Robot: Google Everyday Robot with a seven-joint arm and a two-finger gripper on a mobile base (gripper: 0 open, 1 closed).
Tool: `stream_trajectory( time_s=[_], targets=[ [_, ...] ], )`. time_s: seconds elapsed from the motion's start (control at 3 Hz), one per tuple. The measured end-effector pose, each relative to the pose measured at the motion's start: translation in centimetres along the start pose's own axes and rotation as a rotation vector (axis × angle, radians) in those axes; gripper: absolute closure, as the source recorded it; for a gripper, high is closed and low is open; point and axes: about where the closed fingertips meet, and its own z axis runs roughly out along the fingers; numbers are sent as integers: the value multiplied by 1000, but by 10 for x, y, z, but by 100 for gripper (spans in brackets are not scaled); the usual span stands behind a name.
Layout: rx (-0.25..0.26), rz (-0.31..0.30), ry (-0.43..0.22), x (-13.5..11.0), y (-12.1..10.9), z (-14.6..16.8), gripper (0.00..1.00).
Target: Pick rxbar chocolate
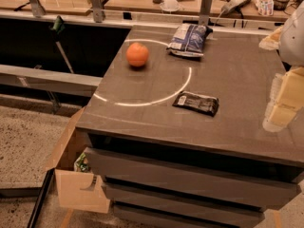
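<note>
The rxbar chocolate [196, 102], a flat black glossy bar with a small white label at its left end, lies on the grey counter top [228, 70], just right of a white arc marking. My gripper [283, 101] is at the right edge of the view, above the counter and to the right of the bar, apart from it. Part of the gripper is cut off by the frame edge.
An orange round fruit [137, 54] sits at the back left of the counter. A blue-and-white crinkly bag [189, 39] lies at the back centre. Drawers [190, 175] run below the top. A cardboard box [76, 175] stands on the floor at left. Cluttered desks stand behind.
</note>
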Motion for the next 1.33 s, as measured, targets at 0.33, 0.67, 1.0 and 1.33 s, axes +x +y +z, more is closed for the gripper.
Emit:
stream_trajectory(
  time_s=[0.33, 0.67, 1.0, 1.33],
  targets=[
    [0, 0, 0, 0, 0, 0, 0],
    [-11, 28, -78, -2, -1, 9, 0],
    [-39, 84, -185, -8, -5, 39, 0],
    [-63, 107, -236, -21, -14, 71, 0]
  ],
)
